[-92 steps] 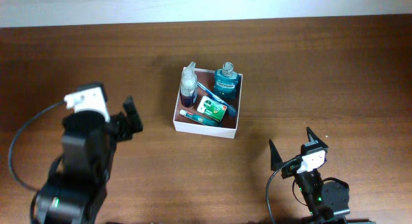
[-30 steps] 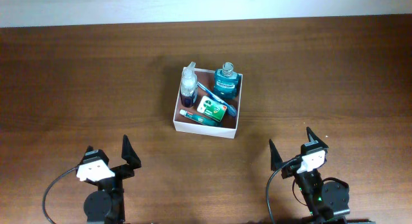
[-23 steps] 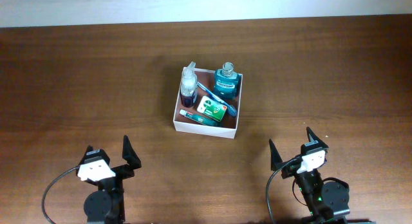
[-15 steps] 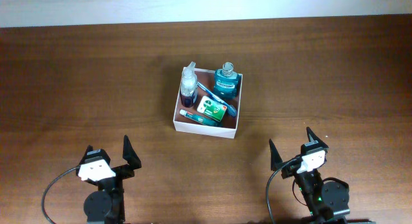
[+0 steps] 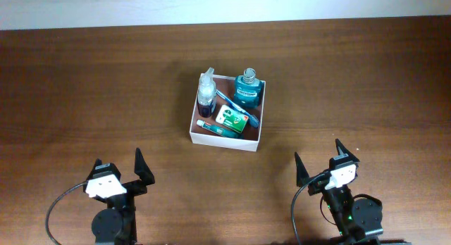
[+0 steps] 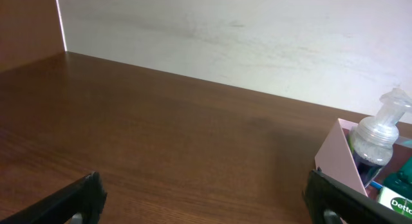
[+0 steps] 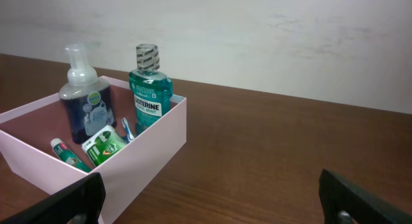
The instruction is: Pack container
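The container (image 5: 224, 139), a square white box with a pinkish inside, stands at the table's middle. It holds a clear pump bottle (image 5: 206, 94) with purple liquid, a teal mouthwash bottle (image 5: 247, 89), a blue toothbrush (image 5: 236, 108), a green soap pack (image 5: 232, 119) and a small green tube (image 5: 216, 127). It also shows in the right wrist view (image 7: 149, 150) and partly in the left wrist view (image 6: 339, 161). My left gripper (image 5: 118, 170) is open and empty near the front left edge. My right gripper (image 5: 317, 160) is open and empty near the front right edge.
The brown wooden table (image 5: 106, 83) carries only the container. A white wall (image 5: 211, 5) runs along the far edge.
The left arm came down near the front left edge about three seconds ago. Nothing has moved in the last second.
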